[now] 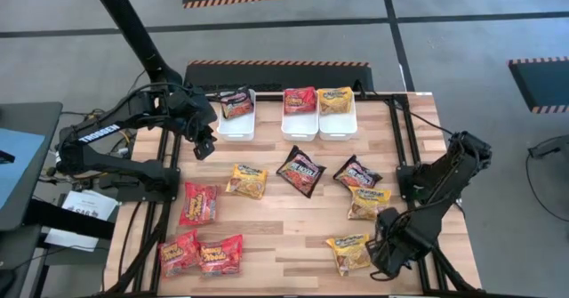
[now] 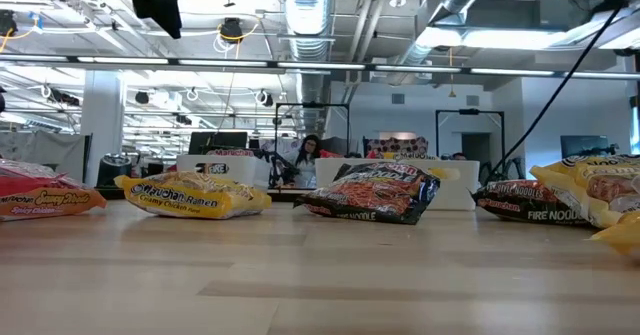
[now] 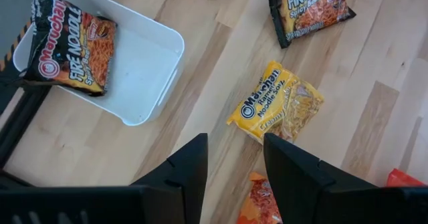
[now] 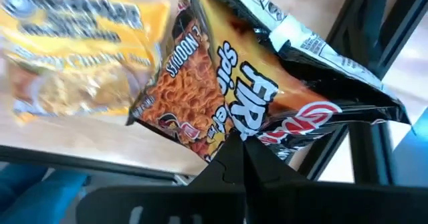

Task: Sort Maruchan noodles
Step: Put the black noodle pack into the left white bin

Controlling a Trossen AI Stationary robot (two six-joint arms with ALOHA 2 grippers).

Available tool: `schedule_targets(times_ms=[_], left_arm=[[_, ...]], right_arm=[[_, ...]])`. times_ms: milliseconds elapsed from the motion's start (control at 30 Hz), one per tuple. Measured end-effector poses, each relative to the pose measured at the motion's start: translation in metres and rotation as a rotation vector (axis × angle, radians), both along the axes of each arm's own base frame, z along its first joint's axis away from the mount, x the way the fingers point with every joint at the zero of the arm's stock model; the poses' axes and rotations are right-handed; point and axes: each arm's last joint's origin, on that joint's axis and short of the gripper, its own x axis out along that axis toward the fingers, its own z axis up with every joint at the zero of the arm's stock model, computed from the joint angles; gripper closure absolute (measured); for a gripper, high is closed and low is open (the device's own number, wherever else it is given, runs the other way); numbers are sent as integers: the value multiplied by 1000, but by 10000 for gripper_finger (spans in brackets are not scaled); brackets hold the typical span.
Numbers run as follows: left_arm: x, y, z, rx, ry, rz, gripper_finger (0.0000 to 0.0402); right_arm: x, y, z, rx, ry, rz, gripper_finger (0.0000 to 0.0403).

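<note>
Red, yellow and dark crinkly Maruchan packets are spread over my table. I count four red: one in the middle bin (image 1: 299,127) and three loose near the table's left front, the first red packet (image 1: 199,203) just behind the pair at the edge (image 1: 179,252) (image 1: 220,253). Four are yellow: one in the right bin (image 1: 338,129), one yellow packet (image 1: 247,181) left of centre, and two on the right side (image 1: 368,204) (image 1: 348,252). Four are dark: one in the left bin (image 1: 236,127), two lying mid-table (image 1: 300,171) (image 1: 357,173), and the held dark packet (image 4: 267,110).

Each packet is flat, roughly square and glossy, with printed noodle pictures; the dark ones read "Fire Noodle".

My right gripper (image 4: 241,150), at the table's right front corner, is clamped tight on that dark packet's edge, beside a yellow one. My left gripper (image 3: 234,177) hovers near the left bin with its fingers apart and nothing between them.

The table (image 1: 284,227) is pale wood planks. Beyond it is an open workshop with ceiling ducts, strip lights and a person (image 2: 308,153) far back.
</note>
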Motion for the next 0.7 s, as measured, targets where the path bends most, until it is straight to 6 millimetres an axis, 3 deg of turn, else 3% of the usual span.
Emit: schedule_targets(times_ms=[200,400,500,700], left_arm=[[0,-1,0,-1,2,-45,264],[3,0,-2,-32,-1,-11,227],[13,4,-4,-51,-17,-10,211],[46,6,-14,-268,-115,-175,206]], right_arm=[[16,-14,13,-54,-76,29,400],[35,-29,19,-116,-187,99,400],[46,-39,21,-135,-223,155,400],[70,-59,21,-125,-310,262,400]])
